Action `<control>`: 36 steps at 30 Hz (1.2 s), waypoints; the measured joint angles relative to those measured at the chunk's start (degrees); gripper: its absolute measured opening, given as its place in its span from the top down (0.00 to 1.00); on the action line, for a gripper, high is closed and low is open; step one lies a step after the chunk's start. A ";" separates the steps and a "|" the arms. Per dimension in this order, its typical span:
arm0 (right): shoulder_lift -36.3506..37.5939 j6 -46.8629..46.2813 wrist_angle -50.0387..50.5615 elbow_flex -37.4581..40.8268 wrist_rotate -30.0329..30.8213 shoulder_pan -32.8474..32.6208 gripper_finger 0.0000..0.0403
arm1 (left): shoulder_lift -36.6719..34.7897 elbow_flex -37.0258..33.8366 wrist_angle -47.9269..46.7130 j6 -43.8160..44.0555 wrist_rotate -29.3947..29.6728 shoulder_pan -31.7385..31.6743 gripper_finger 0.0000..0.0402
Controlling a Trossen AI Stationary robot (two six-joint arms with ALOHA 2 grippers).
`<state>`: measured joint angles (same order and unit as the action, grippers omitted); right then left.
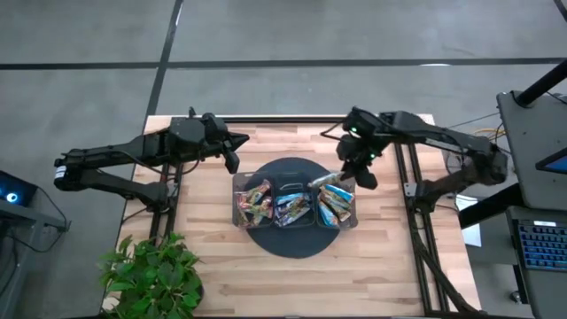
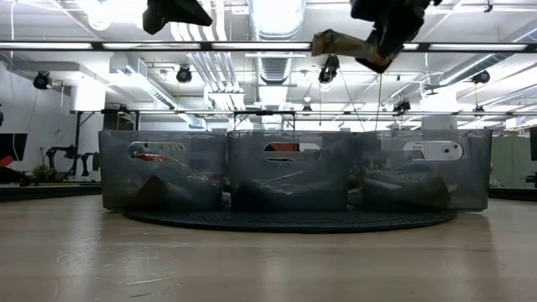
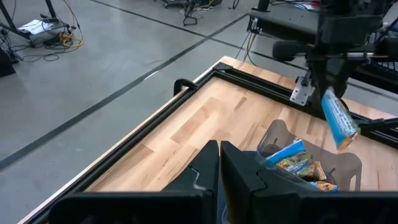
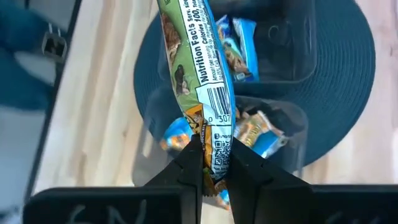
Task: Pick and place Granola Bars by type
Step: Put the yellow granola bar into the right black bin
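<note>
A three-compartment tray (image 1: pixel 237 190) stands on a round dark mat (image 1: pixel 292 241) at the table's middle. Reddish-orange Granola Bars (image 1: pixel 253 204) fill its left compartment, dark blue ones (image 1: pixel 292 208) the middle, light blue ones (image 1: pixel 335 205) the right. My right gripper (image 4: pixel 214 154) hangs over the tray's far right corner, shut on a light blue bar (image 1: pixel 322 180). My left gripper (image 1: pixel 233 158) hovers shut and empty above the tray's far left corner. My right gripper pinches one end of the light blue bar (image 4: pixel 215 146) between its two fingers, which slant down from the table's far right. The bar is lifted clear above the tray (image 2: pixel 340 42) and sticks out from the fingertips toward the table's left, lying along the fingers' line.
A potted plant (image 1: pixel 155 275) stands at the near left corner. Black frame rails (image 1: pixel 416 221) run along the table's right side. Bare wood lies in front of the mat and to either side of it. A desk with a keyboard (image 1: pixel 540 244) stands beyond the right edge.
</note>
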<state>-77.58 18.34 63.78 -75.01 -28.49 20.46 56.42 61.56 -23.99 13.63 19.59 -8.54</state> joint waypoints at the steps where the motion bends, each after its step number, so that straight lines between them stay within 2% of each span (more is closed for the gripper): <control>1: 1.45 -2.51 -1.74 1.48 0.02 -0.29 0.91 | 0.00 0.00 -0.02 0.00 0.00 0.00 1.00; 7: 7.51 -17.23 -9.03 9.66 1.86 -2.14 0.91 | 0.00 0.00 0.01 0.02 0.00 -0.01 1.00; 10: 8.38 -21.72 -9.73 12.89 4.94 -3.74 0.91 | 0.00 0.00 0.04 0.02 0.01 -0.02 1.00; 15: 8.35 -26.99 -12.00 16.88 6.24 -6.06 0.91 | 0.00 0.00 0.07 0.04 0.02 -0.01 1.00; 24: 8.22 -31.62 -14.08 20.74 7.44 -9.25 0.91 | 0.00 0.00 0.07 0.07 0.02 -0.02 1.00; 30: 8.22 -31.96 -14.15 22.32 10.52 -9.85 0.91 | 0.00 0.00 0.05 0.07 0.00 -0.02 1.00; 36: 8.20 -32.21 -14.19 23.41 10.66 -9.85 0.90 | 0.00 0.00 0.05 0.09 0.00 -0.02 1.00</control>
<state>-69.38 -13.88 49.59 -51.60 -17.82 10.61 56.42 61.56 -23.94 13.72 19.59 -8.55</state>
